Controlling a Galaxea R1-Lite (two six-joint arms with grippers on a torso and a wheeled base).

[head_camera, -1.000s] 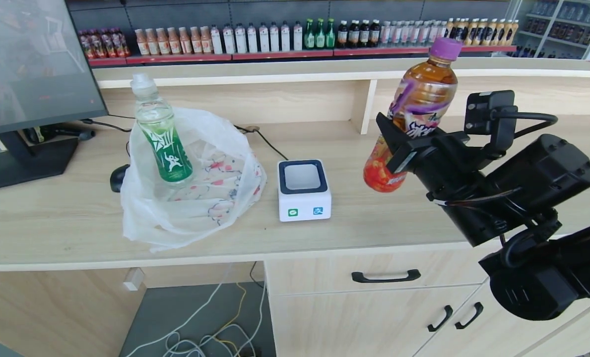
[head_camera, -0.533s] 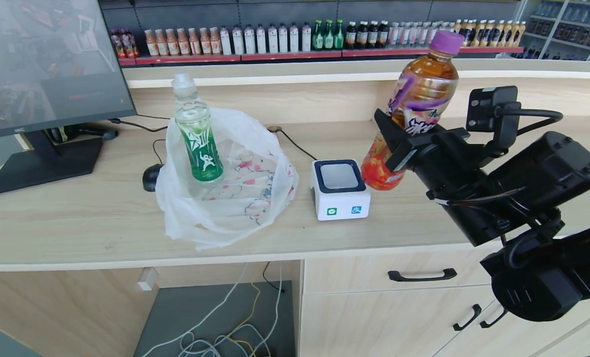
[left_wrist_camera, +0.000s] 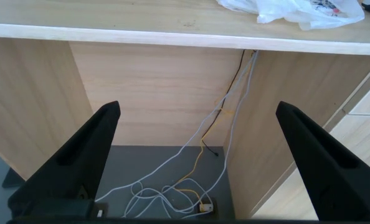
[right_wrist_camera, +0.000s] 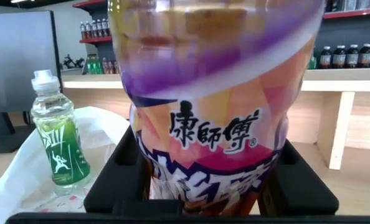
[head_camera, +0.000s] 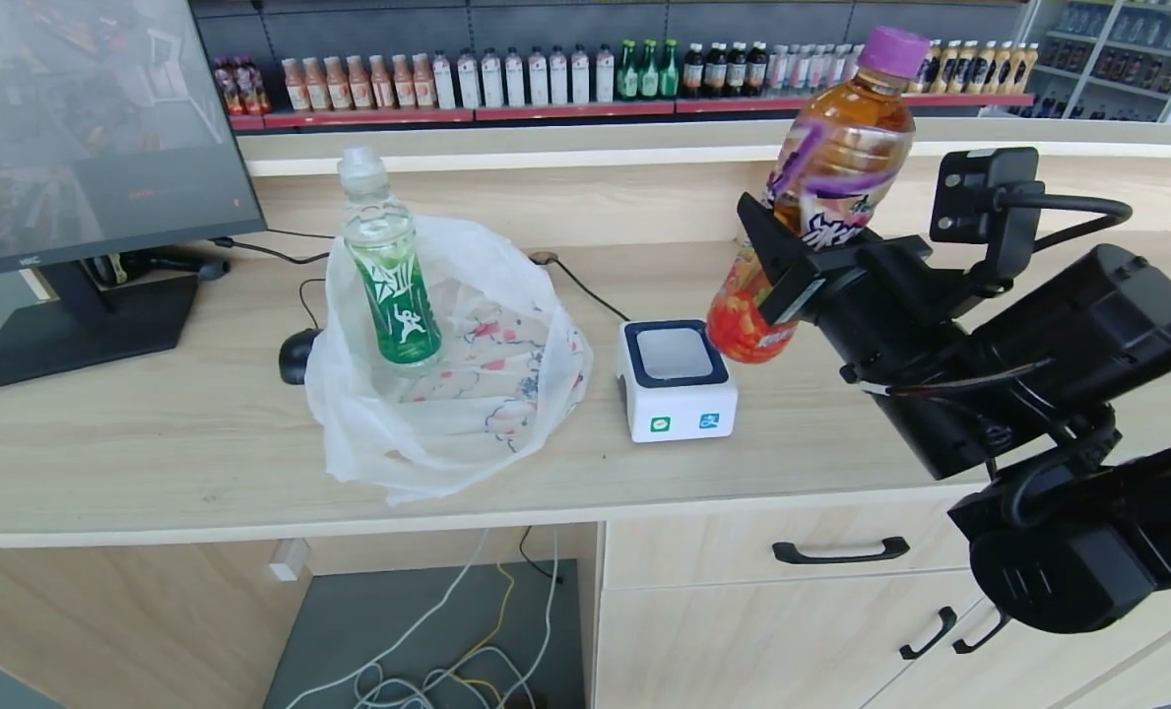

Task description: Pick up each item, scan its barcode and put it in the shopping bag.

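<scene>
The right hand (head_camera: 787, 274) is clamped on a tea bottle (head_camera: 841, 167) near the scanner (head_camera: 679, 379). A green bottle (head_camera: 388, 276) stands upright in the plastic bag (head_camera: 467, 414) on the counter (head_camera: 152, 433). The left hand (left_wrist_camera: 197, 109) is apart.

The head camera looks down from the tabletop's (head_camera: 152, 433) front edge. The left wrist camera, low, faces under that edge. The right, close behind a bottle (right_wrist_camera: 216, 143), shares the shopping bag (head_camera: 467, 414) with both.

Purple-capped amber bottle (head_camera: 841, 167), seemingly floral white bag (head_camera: 467, 404)
</scene>
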